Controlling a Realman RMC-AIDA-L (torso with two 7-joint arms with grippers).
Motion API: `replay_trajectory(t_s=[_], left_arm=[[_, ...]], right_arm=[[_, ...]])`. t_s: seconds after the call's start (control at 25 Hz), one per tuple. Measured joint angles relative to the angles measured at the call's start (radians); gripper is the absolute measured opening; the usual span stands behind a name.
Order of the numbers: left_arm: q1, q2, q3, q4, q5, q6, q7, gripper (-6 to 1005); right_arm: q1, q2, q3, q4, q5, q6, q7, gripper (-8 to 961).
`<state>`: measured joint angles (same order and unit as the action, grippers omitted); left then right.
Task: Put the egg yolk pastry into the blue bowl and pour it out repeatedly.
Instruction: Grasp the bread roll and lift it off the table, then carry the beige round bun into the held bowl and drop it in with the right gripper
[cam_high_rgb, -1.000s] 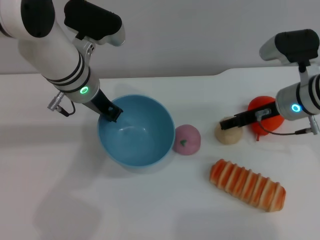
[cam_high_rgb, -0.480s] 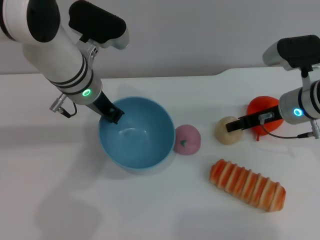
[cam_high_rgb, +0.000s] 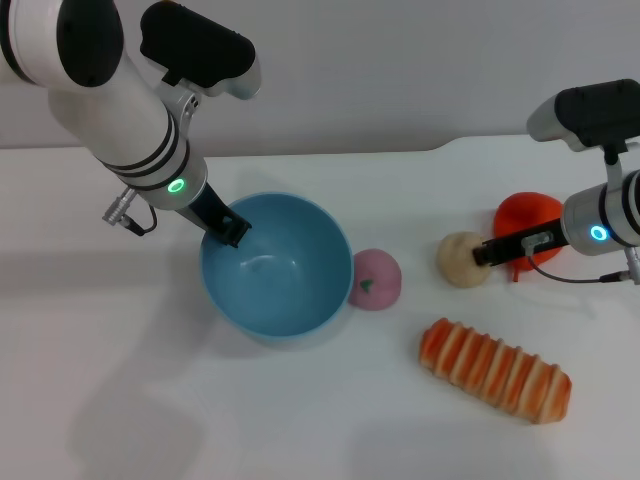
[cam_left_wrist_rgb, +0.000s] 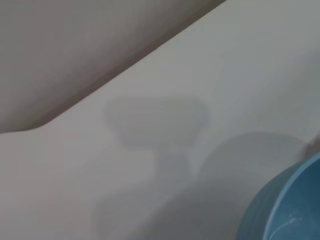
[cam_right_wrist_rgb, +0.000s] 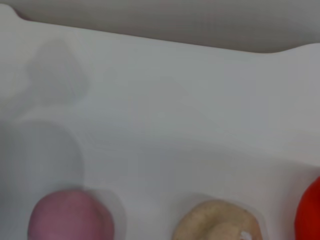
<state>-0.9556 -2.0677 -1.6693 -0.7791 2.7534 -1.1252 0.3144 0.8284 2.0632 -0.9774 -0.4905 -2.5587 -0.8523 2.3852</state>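
Two grippers are at work over the white worktop (cam_high_rgb: 120, 400); the left gripper (cam_high_rgb: 232, 228) reaches down from the rear left and its dark fingers are clamped on the rear left rim of the blue bowl (cam_high_rgb: 277, 265), one finger inside the wall and one outside; the bowl sits upright near the middle of the worktop, its hollow bare of any food; in the left wrist view only a curved piece of the bowl's blue wall (cam_left_wrist_rgb: 287, 207) shows, with bare white surface around it.

The right gripper (cam_high_rgb: 488, 251) comes in from the right edge, held low and level, its dark tip touching the right side of the egg yolk pastry (cam_high_rgb: 461, 259); whether its fingers are wide, narrow or gripping cannot be told; the pastry rests on the worktop, right of centre, well apart from the bowl; the right wrist view shows its rough beige top (cam_right_wrist_rgb: 218, 223).

A pink ball (cam_high_rgb: 374, 279) with a green speck lies between bowl and pastry, touching or just beside the bowl's right wall; a red-orange round object (cam_high_rgb: 528, 220) sits behind the right gripper near the right edge; an orange-striped bread (cam_high_rgb: 495, 369) lies slantwise toward the front right corner, apart from the rest.
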Motion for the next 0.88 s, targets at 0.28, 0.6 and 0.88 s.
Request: replay_trajectory(t_s=[0.28, 0.6, 0.88], left_arm=[[0.0, 0.0, 0.002, 0.0, 0.0, 0.004, 0.0, 0], [0.0, 0.001, -0.004, 0.0, 0.0, 0.019, 0.0, -1], [-0.002, 0.003, -0.005, 0.0, -0.001, 0.024, 0.0, 0]], right_arm=[[-0.006, 0.003, 0.0, -0.033, 0.002, 0.005, -0.019, 32], [-0.005, 0.011, -0.059, -0.175, 0.014, -0.058, -0.027, 2], [0.006, 0.014, -0.169, -0.316, 0.101, -0.127, -0.027, 28]])
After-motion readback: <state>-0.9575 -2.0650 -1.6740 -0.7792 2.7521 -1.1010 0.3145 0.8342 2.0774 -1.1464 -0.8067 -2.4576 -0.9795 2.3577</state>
